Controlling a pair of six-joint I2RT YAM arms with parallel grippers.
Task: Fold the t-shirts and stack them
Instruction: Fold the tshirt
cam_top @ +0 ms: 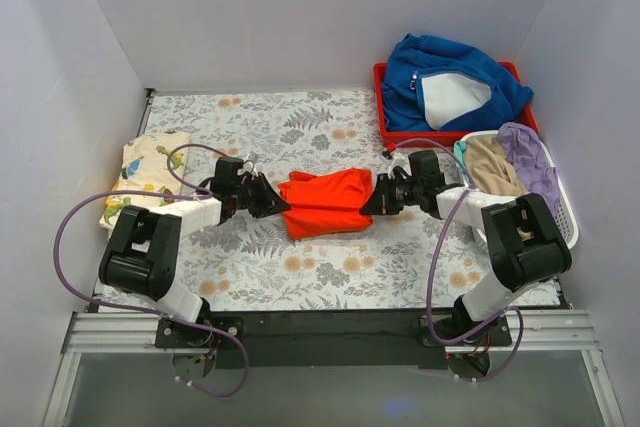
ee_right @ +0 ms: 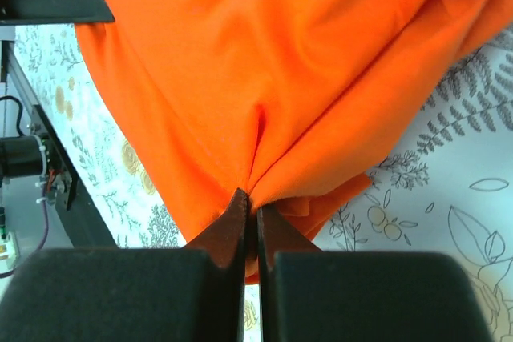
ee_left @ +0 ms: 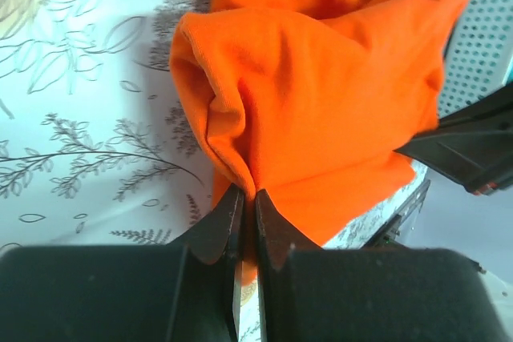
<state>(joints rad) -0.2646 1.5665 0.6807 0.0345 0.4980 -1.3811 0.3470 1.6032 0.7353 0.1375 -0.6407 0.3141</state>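
Note:
A bright orange-red t-shirt (cam_top: 325, 203) lies bunched in the middle of the flowered table, held from both sides. My left gripper (cam_top: 276, 199) is shut on its left edge; the left wrist view shows the cloth (ee_left: 321, 94) pinched between the black fingertips (ee_left: 227, 218). On the opposite side my right gripper (cam_top: 372, 201) is shut on the shirt's right edge, and the orange cloth (ee_right: 272, 62) gathers into folds at its jaws. A cream t-shirt with dinosaur prints (cam_top: 150, 175) lies folded at the table's left edge, beside the left arm.
A red bin (cam_top: 382, 107) at the back right holds a thick blue garment with white lining (cam_top: 450, 82). A white basket (cam_top: 566, 207) at the right holds tan and purple clothes. White walls enclose the table on three sides.

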